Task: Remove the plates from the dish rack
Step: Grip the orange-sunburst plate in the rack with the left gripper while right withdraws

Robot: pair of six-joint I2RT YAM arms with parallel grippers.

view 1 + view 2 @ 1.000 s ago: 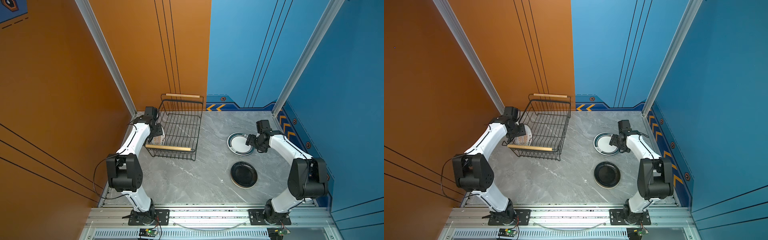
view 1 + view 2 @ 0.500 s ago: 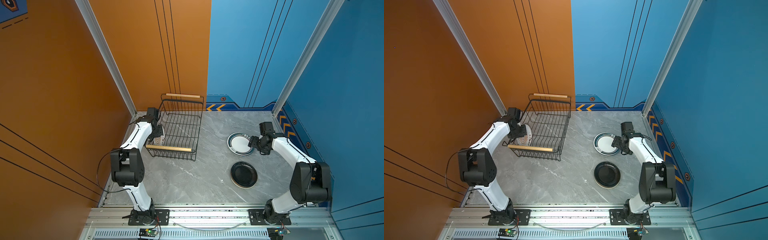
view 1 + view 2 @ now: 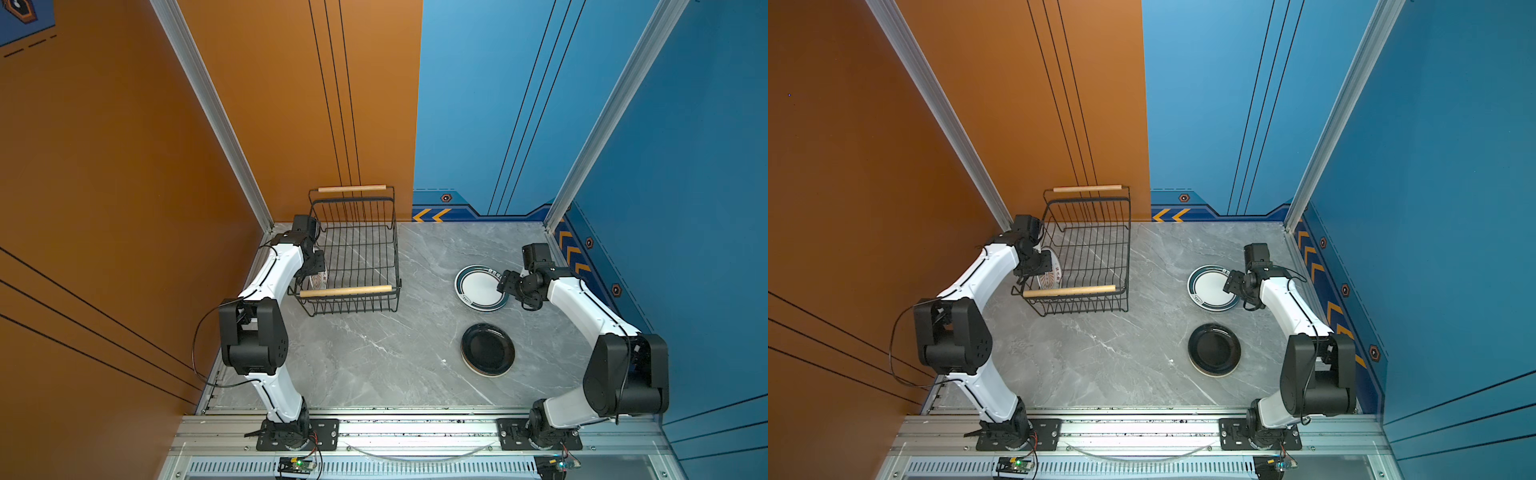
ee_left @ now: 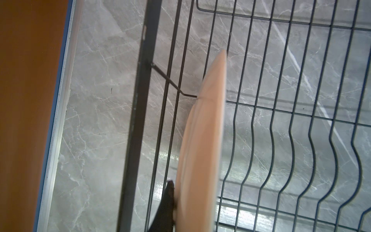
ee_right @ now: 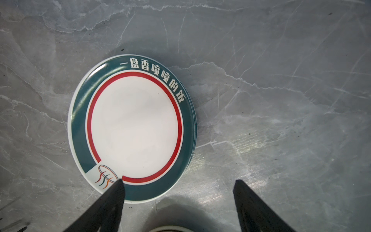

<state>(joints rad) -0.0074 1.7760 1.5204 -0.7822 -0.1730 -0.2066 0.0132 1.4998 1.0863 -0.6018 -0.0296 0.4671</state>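
Note:
The black wire dish rack [image 3: 345, 291] [image 3: 1069, 291] stands at the back left. One cream plate [image 3: 319, 282] [image 3: 1049, 277] stands on edge in the rack's left end. My left gripper [image 3: 312, 266] [image 3: 1037, 266] is shut on that plate's rim. The left wrist view shows the plate [image 4: 202, 140] edge-on against one dark finger [image 4: 166, 206], with the other finger hidden behind it. A white plate with a dark green rim [image 3: 478, 286] [image 3: 1209, 286] [image 5: 134, 124] lies flat on the right, on top of others. My right gripper [image 3: 505, 286] [image 3: 1229, 284] [image 5: 178, 180] hangs open and empty over its edge.
A black plate [image 3: 488, 349] [image 3: 1214, 350] lies on a cream one, nearer the front than the white plate. The rack's frame bar [image 4: 140, 100] runs close to the orange left wall [image 3: 166, 208]. The grey marble tabletop [image 3: 374, 353] lies between rack and plates.
My left gripper has shut on the cream plate in the rack, and the left elbow has moved slightly further back. My right gripper stays open and has drawn slightly back off the white plate.

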